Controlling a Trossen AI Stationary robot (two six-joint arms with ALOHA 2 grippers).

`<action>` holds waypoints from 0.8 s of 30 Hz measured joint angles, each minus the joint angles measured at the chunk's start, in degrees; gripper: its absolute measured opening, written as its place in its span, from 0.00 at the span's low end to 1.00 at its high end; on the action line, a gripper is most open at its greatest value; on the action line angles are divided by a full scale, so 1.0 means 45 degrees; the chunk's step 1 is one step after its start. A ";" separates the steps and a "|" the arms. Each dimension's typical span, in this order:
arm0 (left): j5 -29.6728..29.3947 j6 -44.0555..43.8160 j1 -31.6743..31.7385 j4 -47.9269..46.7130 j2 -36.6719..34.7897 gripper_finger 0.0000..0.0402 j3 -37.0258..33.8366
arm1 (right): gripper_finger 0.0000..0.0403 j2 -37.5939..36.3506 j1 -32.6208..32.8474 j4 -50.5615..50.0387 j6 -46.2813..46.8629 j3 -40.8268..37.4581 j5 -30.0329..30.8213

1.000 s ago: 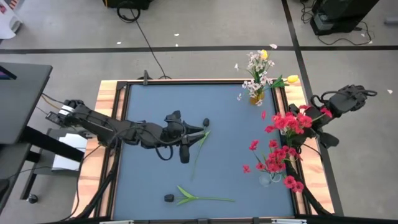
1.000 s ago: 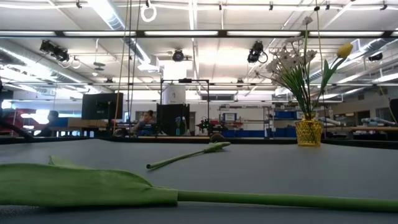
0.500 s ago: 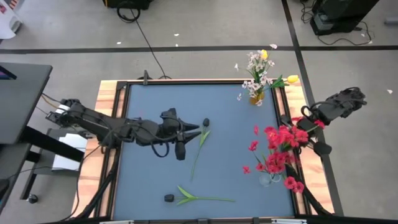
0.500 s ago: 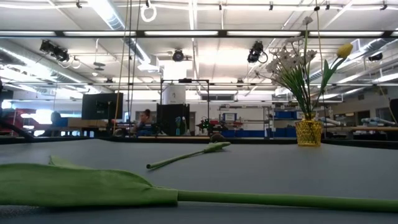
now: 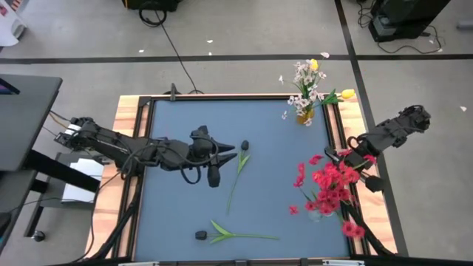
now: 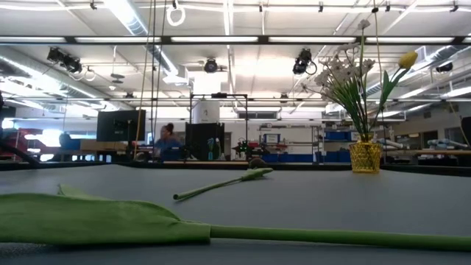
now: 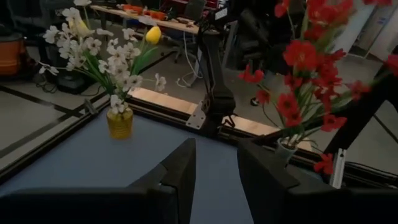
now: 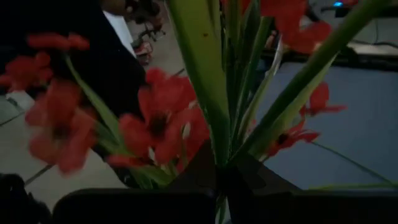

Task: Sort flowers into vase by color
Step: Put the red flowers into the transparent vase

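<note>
The blue-grey worktop carries both dark arms. The right claw, at its right edge, is clamped on the stems of a bunch of red artificial blossoms spreading just inward of it. The left claw lies mid-worktop, fingers parted and empty; a dark-headed green-stemmed bud rests just past its tips

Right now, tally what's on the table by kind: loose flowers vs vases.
Loose dark-headed flowers lying on the mat: 2 (one near the left gripper, one at the near edge)
Vases: 2 (yellow vase of white sprays, clear vase of red flowers)
Total: 4
</note>
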 joint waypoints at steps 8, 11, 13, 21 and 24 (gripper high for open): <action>-0.0027 0.0062 0.0238 0.0013 0.0000 0.31 0.0000 | 0.05 0.0000 0.0005 0.0132 -0.0624 -0.0504 -0.0261; -0.0024 0.0053 0.0356 -0.0024 0.0000 0.31 0.0000 | 0.05 0.0000 0.0024 0.0148 -0.0913 -0.0515 -0.0426; -0.0033 0.0043 0.0380 -0.0020 0.0000 0.31 0.0000 | 0.05 0.0000 0.0108 0.0156 -0.1046 -0.0514 -0.0518; -0.0029 -0.0453 0.0370 -0.0024 0.0000 0.31 0.0000 | 0.13 0.0000 0.0374 0.0089 -0.0943 -0.0515 -0.0536; -0.0029 -0.0546 0.0370 -0.0019 0.0000 0.31 -0.0005 | 0.16 0.0000 0.0461 -0.0228 -0.1003 -0.0514 -0.0536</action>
